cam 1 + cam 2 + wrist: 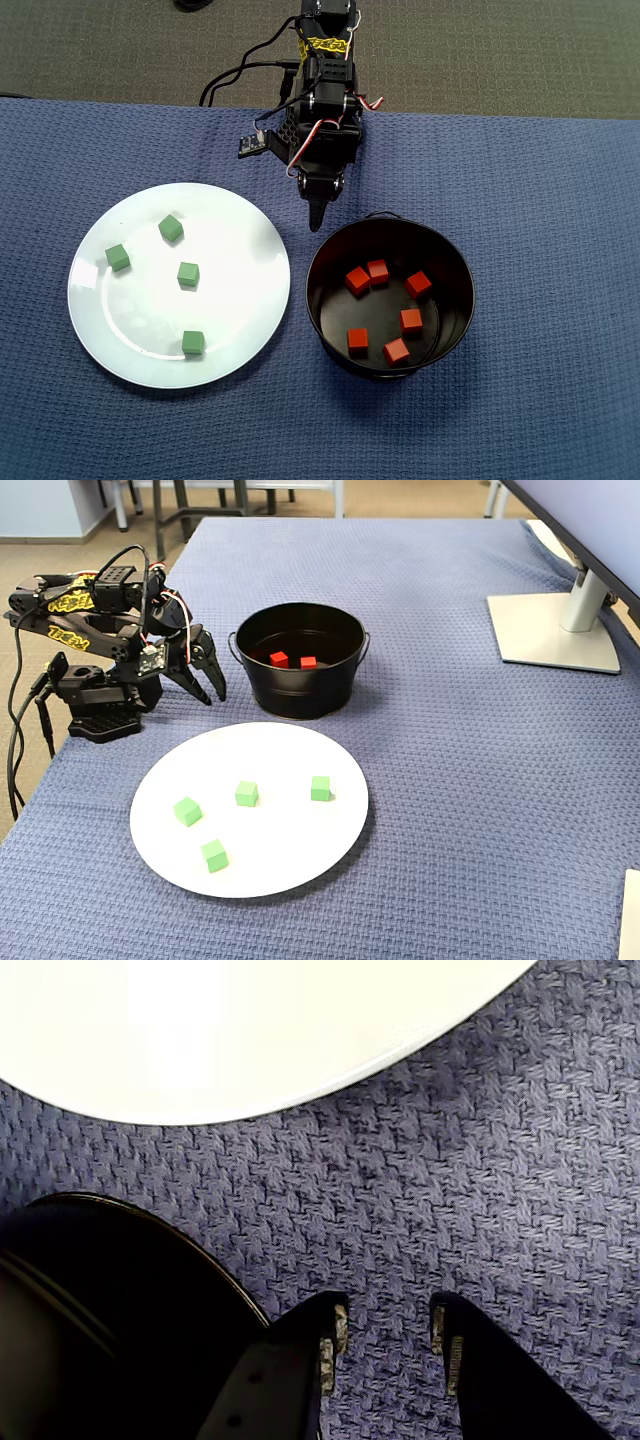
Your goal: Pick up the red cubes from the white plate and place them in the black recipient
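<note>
The tabletop (560,200), covered with a blue woven cloth, has much free room: in the overhead view the whole side toward 3 o'clock and the strip toward 6 o'clock carry nothing. In the fixed view a monitor foot (555,630) stands well apart at about 2 o'clock from the pot, far from the working zone.

The white plate (240,270) lies at 9 o'clock from the black recipient (330,330), near it but not touching; a narrow band of cloth separates their rims. On the plate I see only four green cubes (188,273), spread apart, and no red one. I count six red cubes (411,320) on the floor of the recipient, in a loose ring, none on the cloth. My judgement is that the task is finished, or nearly: nothing red is left on the plate, and the arm only needs to go to rest.

The arm (325,90) sits at 12 o'clock of the gap between plate and recipient, close to the far edge of the cloth. The end effector (317,212) points down toward this gap, just beside the recipient's rim at about 11 o'clock. In the wrist view the end effector (388,1335) is released and empty, its two fingertips (337,1332) apart with only cloth between them. The recipient's wall and its thin wire handle (380,214) are the nearest edges; a retreat toward 12 o'clock seems free.
</note>
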